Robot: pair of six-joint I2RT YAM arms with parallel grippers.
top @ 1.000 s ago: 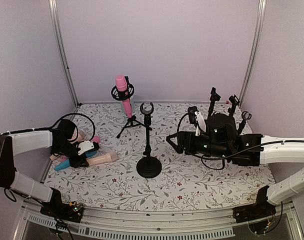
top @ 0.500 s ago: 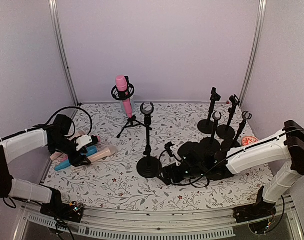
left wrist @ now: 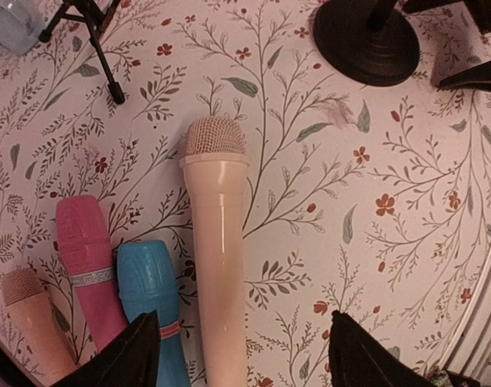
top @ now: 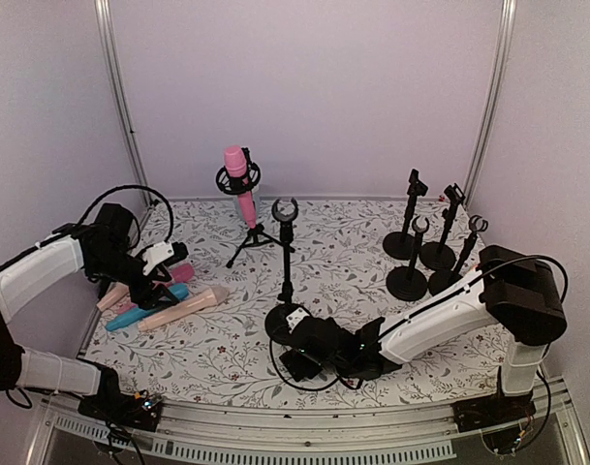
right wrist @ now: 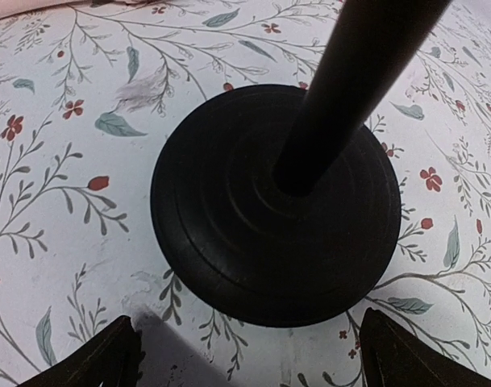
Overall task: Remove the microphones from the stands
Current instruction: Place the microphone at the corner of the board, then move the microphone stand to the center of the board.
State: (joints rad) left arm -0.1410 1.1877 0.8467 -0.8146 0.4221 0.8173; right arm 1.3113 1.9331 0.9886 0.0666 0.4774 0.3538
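Microphone work looks partly done. The floral-covered table (top: pixel 372 252) carries one empty stand (top: pixel 287 263) near the middle, its clip holding nothing. A peach microphone (left wrist: pixel 217 258) lies flat at the left, well apart from that stand.

The right arm reaches low across the near side. The right gripper (top: pixel 296 341) sits just beside the empty stand's round base (right wrist: pixel 277 205), with its fingers spread wide and gripping nothing. The left gripper (left wrist: pixel 243 322) hangs over the peach microphone, its fingers apart on either side and clear of the barrel.

A tripod stand (top: pixel 257 238) at the far side holds a pink microphone (top: pixel 235 163) upright in its ring mount, so one removal seems to remain. Spare stands (top: pixel 420 254) cluster at the far right. A fallen pink microphone (left wrist: pixel 84 262), a blue microphone (left wrist: pixel 148 294) and a second peach one (left wrist: pixel 26 310) lie just left of the freed one.

Three things could go wrong from here:
- **Empty stand:** the right gripper is so near the base that a sideways sweep could shove or topple the stand.
- **Peach microphone:** a rising left finger that clips the round barrel would probably send it rolling.
- **Tripod stand:** it looks light, so pulling the pink microphone at an angle rather than along the mount could tip it over.
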